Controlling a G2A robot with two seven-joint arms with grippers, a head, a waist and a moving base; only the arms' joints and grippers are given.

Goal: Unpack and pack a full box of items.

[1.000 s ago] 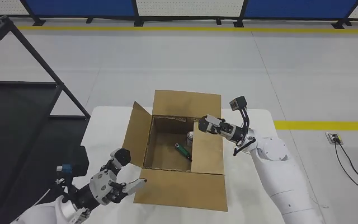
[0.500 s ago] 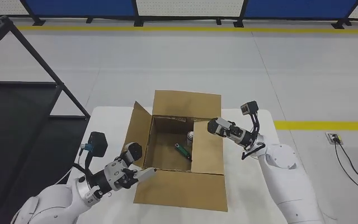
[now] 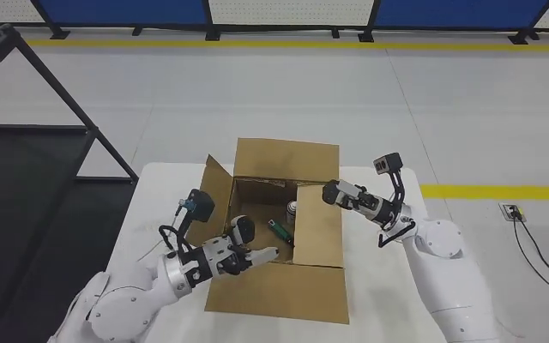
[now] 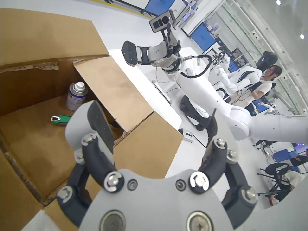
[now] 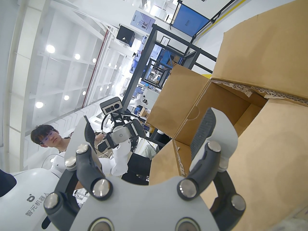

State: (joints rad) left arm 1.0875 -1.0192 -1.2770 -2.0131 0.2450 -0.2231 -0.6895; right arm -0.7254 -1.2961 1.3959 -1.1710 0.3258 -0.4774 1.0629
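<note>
We are logging the left gripper (image 3: 256, 243) hanging over the box (image 3: 279, 293) at its near-left corner, just above the near wall's rim. Its fingers are spread wide and gripping nothing. The box is sitting mid-desk (image 3: 163, 206) with its right flap still folded in over part of the opening, so it is only partly opened.

Inside the box we are seeing two items. A green item (image 3: 280, 231) is lying flat on the box floor near the middle. A spray can (image 3: 292, 210) is standing upright toward the box's far-right inner corner, near the green item but not touching it.

The right gripper (image 3: 329, 194) is hovering over the far end of the box's right flap, fingers also parted and holding nothing.

Progress, as we are judging it: the opening is only partly done, two items are sitting in the box, and neither is being gripped. We are not able to tell whether this is the unpacking half or the packing half. Either way, item handling and closing the flaps are looking left to do.
</note>
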